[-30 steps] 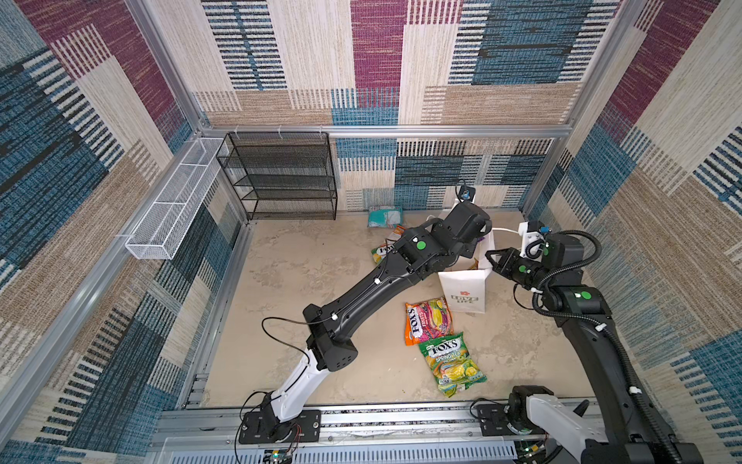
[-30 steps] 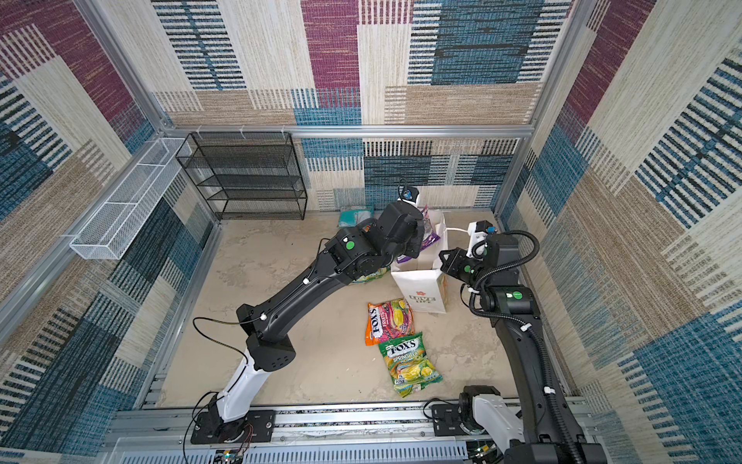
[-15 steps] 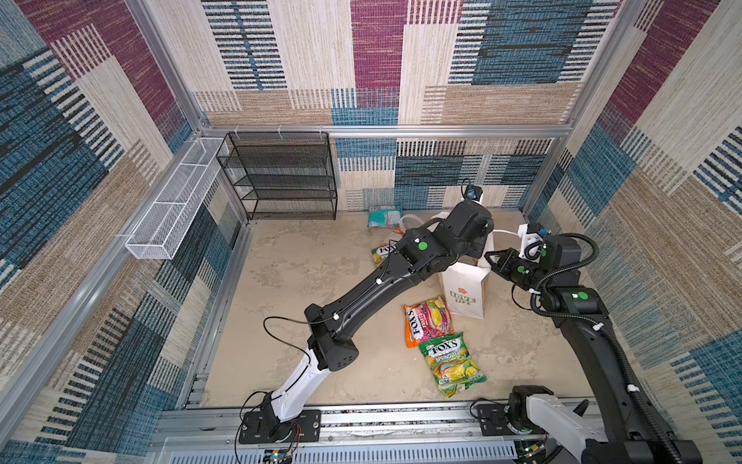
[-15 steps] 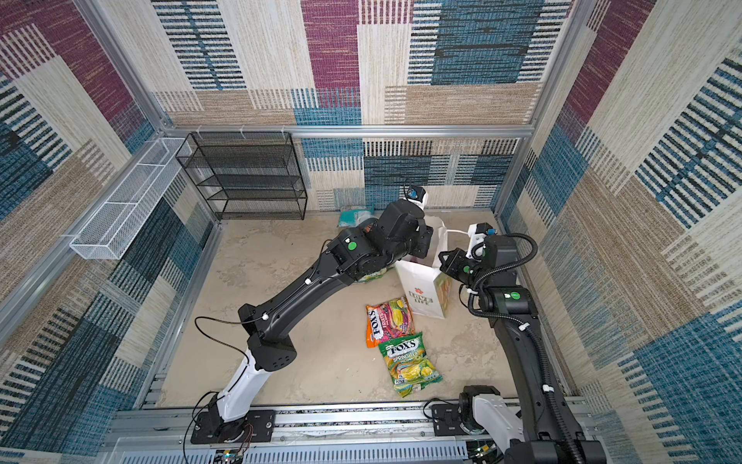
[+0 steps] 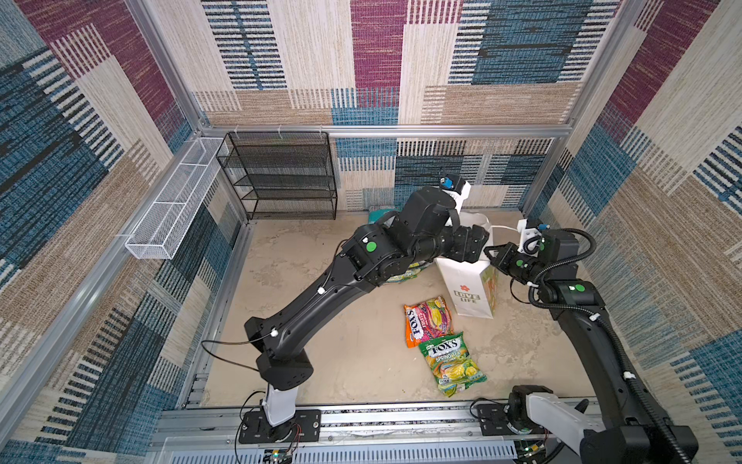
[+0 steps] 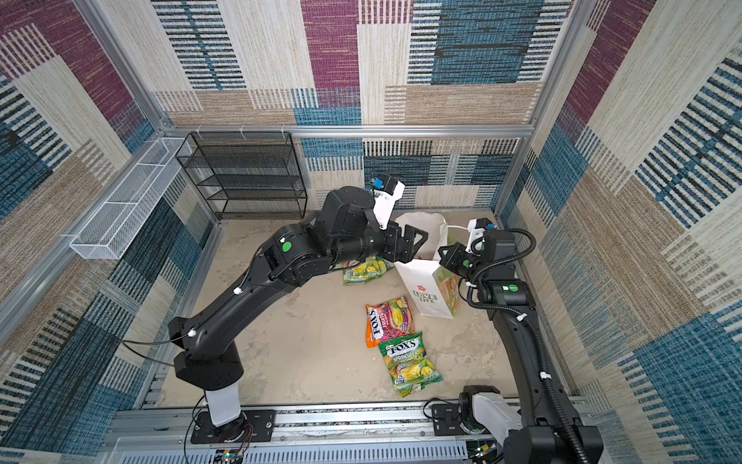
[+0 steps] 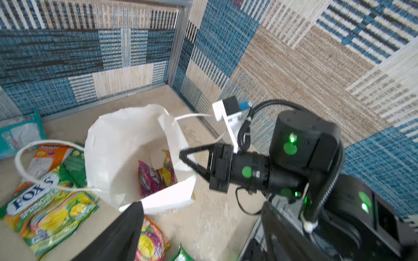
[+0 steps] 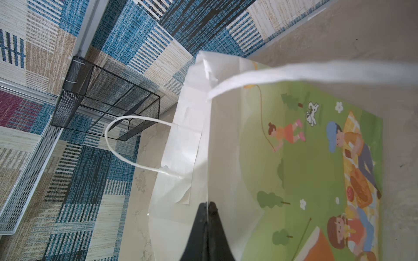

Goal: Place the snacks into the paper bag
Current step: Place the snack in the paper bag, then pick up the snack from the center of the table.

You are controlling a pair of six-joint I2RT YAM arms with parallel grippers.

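The paper bag stands open near the right wall. My right gripper is shut on its rim. My left gripper hangs open and empty over the bag's mouth. A purple-pink snack lies inside. On the floor in front of the bag are an orange packet and a green packet. Another green-yellow packet lies partly under my left arm. A teal packet rests by the back wall.
A black wire shelf rack stands against the back wall at the left. A white wire basket hangs on the left wall. The bag's loose cord handle droops over the packets beside the bag.
My left gripper has opened above the bag's mouth, and the purple packet it carried now lies inside. The bag has shifted a little. My right gripper keeps its hold on the rim.
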